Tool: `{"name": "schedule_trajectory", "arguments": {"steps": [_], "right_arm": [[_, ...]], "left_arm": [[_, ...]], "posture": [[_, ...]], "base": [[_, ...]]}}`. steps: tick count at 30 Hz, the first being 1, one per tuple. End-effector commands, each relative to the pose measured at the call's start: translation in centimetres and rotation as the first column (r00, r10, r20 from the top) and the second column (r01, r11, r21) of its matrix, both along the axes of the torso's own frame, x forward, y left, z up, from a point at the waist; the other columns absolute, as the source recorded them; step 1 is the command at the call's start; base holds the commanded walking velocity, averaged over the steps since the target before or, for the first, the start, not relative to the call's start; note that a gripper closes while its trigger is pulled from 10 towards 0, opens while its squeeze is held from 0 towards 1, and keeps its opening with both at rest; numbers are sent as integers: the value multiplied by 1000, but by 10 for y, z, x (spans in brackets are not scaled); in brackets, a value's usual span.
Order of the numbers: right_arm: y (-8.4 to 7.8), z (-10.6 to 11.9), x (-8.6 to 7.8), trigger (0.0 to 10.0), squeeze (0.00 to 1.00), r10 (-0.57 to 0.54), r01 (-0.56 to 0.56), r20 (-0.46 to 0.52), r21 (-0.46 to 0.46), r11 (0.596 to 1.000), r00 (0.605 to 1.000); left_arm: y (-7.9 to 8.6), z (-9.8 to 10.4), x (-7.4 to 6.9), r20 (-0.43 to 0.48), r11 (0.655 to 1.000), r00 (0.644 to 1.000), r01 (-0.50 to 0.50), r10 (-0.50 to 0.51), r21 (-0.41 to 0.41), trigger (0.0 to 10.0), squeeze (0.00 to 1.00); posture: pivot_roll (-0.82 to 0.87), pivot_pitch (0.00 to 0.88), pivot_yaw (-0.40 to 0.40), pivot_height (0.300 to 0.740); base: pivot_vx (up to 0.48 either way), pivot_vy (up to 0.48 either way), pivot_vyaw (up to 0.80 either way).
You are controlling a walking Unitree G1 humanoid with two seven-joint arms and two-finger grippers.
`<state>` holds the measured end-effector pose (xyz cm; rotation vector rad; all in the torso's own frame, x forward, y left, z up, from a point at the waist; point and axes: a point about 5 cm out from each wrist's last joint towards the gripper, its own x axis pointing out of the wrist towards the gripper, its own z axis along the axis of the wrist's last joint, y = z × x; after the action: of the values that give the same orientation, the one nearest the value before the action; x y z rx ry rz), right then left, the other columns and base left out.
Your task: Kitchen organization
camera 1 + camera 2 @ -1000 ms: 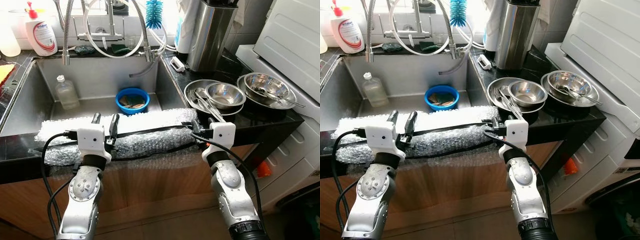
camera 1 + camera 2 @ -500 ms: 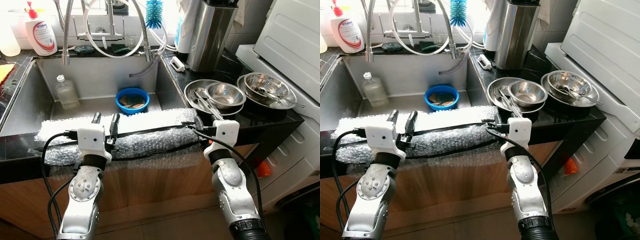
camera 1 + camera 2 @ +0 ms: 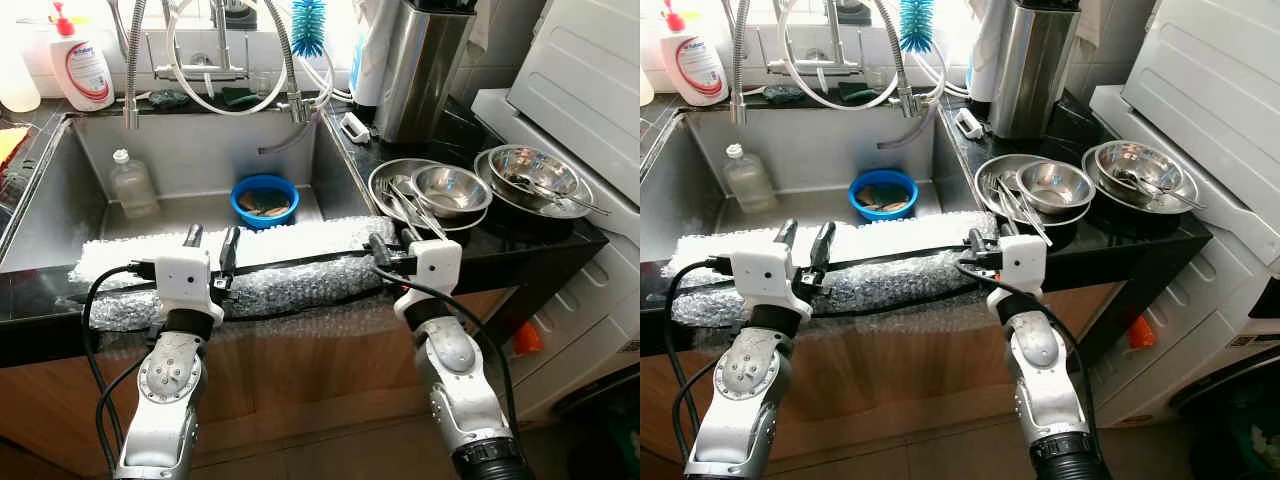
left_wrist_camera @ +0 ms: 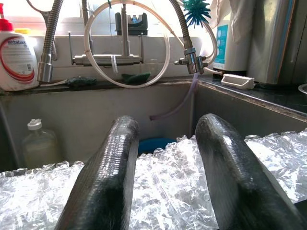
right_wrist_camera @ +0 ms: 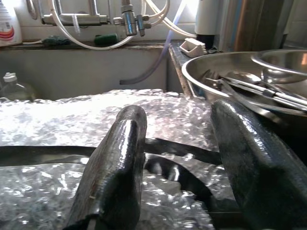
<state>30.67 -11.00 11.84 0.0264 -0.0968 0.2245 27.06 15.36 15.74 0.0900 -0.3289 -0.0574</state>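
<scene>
Two grippers of mine hang over the long roll of clear bubble wrap [image 3: 225, 270] that lies across the front edge of the steel sink [image 3: 60, 215], a black strap [image 3: 300, 265] running along its top. On the left, my left gripper [image 3: 210, 240] has stayed where it was half a second ago, fingers spread apart over the wrap and holding nothing; in the left wrist view the plastic bubbles sit below and between the two fingers [image 4: 108, 182]. Behind it in the basin stand a clear plastic bottle [image 3: 132, 185] and a blue round bowl [image 3: 265, 200]. To the right, my right gripper [image 3: 378, 247] has swung back leftward from the counter's edge, so it now sits over the roll's right end, fingers parted, gripping nothing, with the strap between them in the right wrist view. I judge this leaves both grippers over the roll. Further right, the nested steel bowls [image 3: 450, 190] with cutlery rest untouched.
</scene>
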Motion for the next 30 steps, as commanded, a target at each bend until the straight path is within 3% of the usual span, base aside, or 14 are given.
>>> {"name": "schedule_trajectory", "arguments": {"steps": [1, 8, 15, 22, 28, 30], "right_arm": [[-1, 1, 0, 10000, 0, 12, -12, 4, 4, 1000, 1000], [2, 1, 0, 10000, 0, 41, -41, 1, -8, 999, 999], [-1, -6, 2, 10000, 0, 13, -15, -47, -45, 999, 999], [-4, -7, 2, 10000, 0, -41, 41, -59, -15, 999, 997], [-4, -6, -1, 10000, 0, -99, 105, -66, 94, 990, 993], [-6, -3, -2, 10000, 0, -139, 150, -72, 192, 970, 988]], "left_arm": [[-4, -2, 0, -6, 1000, 1000, 13, -13, 10, 10000, 0], [-5, -2, 1, -6, 1000, 1000, 17, -17, 11, 10000, 0], [-5, -3, 1, -9, 1000, 1000, 18, -18, 13, 10000, 0], [-4, -2, 2, -5, 1000, 1000, 19, -19, 15, 10000, 0], [-5, -1, 3, 1, 999, 1000, 24, -24, 21, 10000, 0], [-5, -1, 3, 5, 999, 1000, 26, -26, 27, 10000, 0]], "posture": [[19, 0, -94, 740], [20, 0, -94, 740], [20, 0, -95, 740], [20, 0, -95, 740], [24, 0, -95, 740], [23, 0, -94, 740]], "base": [[0, 0, 0], [0, 0, 0], [0, 0, 0], [0, 0, 0], [0, 0, 0], [0, 0, 0]]}}
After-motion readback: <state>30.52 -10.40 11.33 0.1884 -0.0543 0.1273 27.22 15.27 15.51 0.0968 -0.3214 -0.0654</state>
